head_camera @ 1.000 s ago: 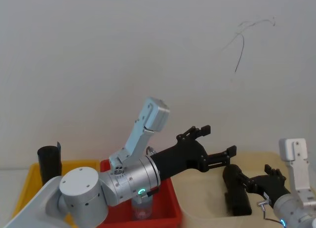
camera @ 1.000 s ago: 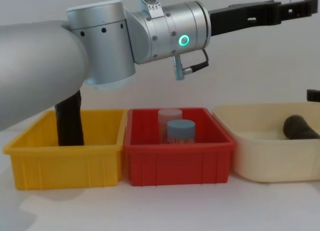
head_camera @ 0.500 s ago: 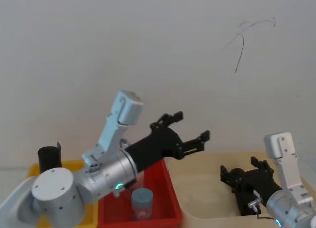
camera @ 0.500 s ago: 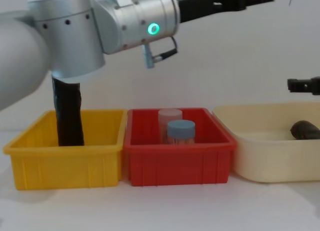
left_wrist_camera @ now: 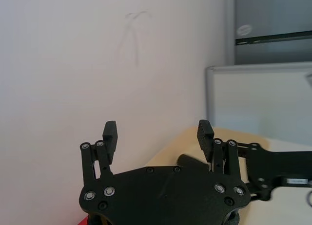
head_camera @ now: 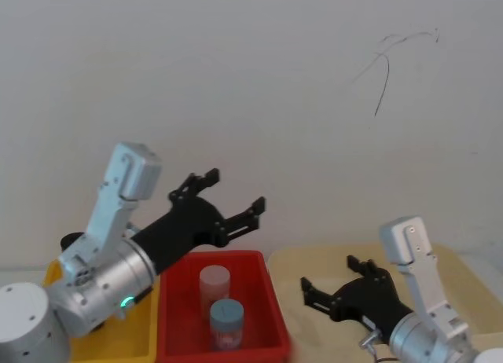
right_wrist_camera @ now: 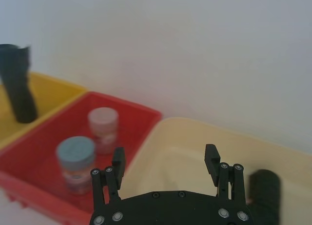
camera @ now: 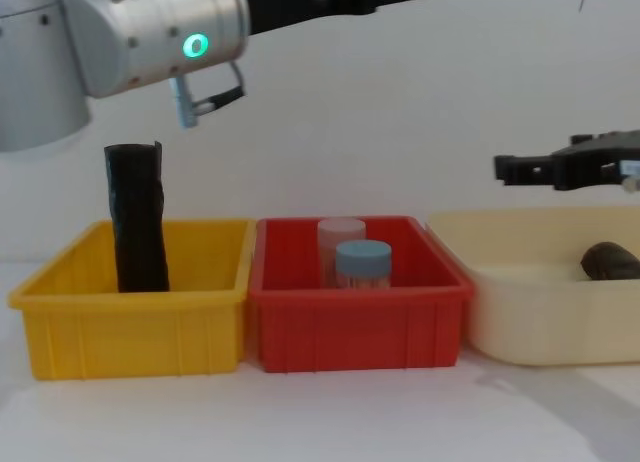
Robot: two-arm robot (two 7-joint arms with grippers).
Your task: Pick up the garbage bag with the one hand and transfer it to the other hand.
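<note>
Both grippers spread and empty, drawn back from the cream bin.

Nearest, the right gripper (head_camera: 330,275) has risen out of the cream bin (camera: 520,312) it reached into a second ago and hangs above the rim with its fingers apart, holding nothing. The left gripper (head_camera: 233,192), fingers also spread, has swung back leftward from over that bin and now sits high above the red bin (camera: 360,327). On the worktop (camera: 320,412) three bins stand in a row, edges almost touching. The garbage bag (camera: 137,217) stands upright at the far left of the yellow bin (camera: 130,332), its top well clear of the rim with open air above. A second roll (camera: 610,260) lies in the cream bin. The wall (head_camera: 251,80) stands behind the bins.
</note>
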